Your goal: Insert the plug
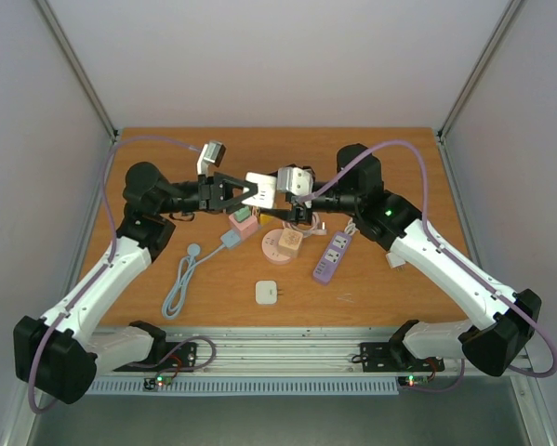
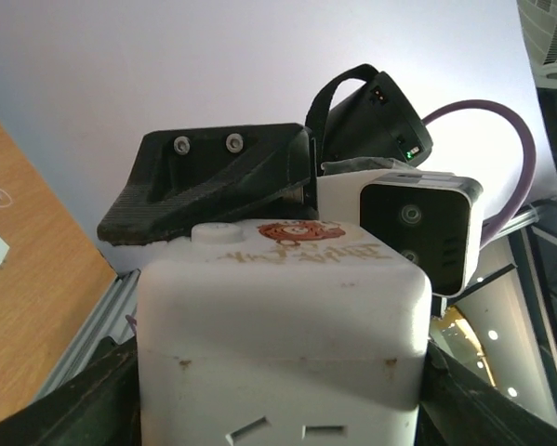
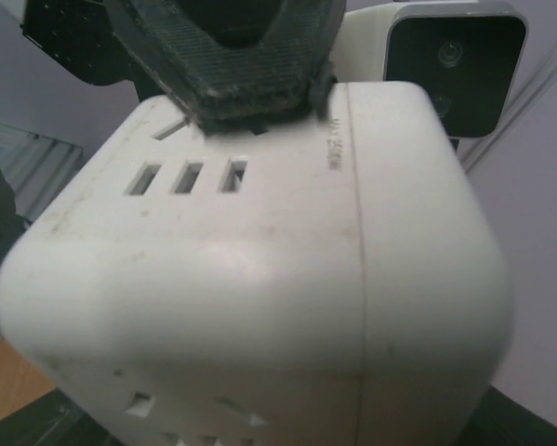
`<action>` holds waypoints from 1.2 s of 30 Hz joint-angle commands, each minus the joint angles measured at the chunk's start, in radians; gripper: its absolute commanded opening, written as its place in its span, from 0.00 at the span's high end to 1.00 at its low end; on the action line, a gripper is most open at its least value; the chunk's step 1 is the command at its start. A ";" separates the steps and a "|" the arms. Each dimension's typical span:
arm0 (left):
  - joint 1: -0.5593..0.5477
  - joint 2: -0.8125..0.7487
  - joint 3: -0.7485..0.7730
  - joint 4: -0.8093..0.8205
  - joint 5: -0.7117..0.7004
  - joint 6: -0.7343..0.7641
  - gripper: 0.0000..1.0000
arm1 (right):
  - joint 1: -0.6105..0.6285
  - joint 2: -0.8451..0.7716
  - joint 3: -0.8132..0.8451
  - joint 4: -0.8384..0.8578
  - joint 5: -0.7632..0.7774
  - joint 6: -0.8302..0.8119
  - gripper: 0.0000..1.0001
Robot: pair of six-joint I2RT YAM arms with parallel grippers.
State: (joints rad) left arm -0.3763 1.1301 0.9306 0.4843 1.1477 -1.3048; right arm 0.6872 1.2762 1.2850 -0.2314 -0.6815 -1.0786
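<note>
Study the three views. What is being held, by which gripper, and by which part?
The white cube socket, in mid-air: the left gripper clamps two opposite side faces. The right gripper also grips it.

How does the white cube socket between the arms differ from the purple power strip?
The white cube socket is gripped by the left gripper, off the table; the purple power strip lies flat on the table. The white cube socket is blocky; the purple power strip is long and slim. Both have plug holes on their faces.
</note>
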 commanded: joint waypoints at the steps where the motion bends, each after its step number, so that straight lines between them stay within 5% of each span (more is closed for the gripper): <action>1: -0.006 -0.013 0.049 -0.175 -0.019 0.145 0.26 | 0.007 -0.038 -0.017 0.026 -0.009 0.008 0.55; 5: -0.006 -0.066 0.192 -0.801 -0.309 0.594 0.08 | 0.011 -0.066 -0.044 -0.016 0.118 -0.003 0.58; 7: -0.006 -0.090 0.243 -0.947 -0.451 0.749 0.03 | 0.022 -0.071 -0.054 -0.057 0.213 -0.017 0.59; 15: -0.019 -0.079 0.282 -1.008 -0.438 0.883 0.01 | 0.106 -0.014 0.012 -0.236 0.509 -0.034 0.61; 29: -0.090 0.038 0.276 -1.091 -0.405 0.980 0.10 | 0.190 0.109 0.168 -0.403 0.543 -0.012 0.63; 33: -0.090 0.051 0.275 -1.083 -0.392 0.971 0.18 | 0.191 0.118 0.178 -0.404 0.522 0.032 0.59; 36: -0.090 0.062 0.279 -1.088 -0.387 0.974 0.37 | 0.190 0.102 0.159 -0.379 0.508 0.056 0.55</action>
State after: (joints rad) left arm -0.4652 1.1767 1.1946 -0.6125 0.7490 -0.3576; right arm 0.8673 1.4002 1.4189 -0.6453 -0.1482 -1.0779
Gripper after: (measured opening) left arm 0.737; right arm 0.639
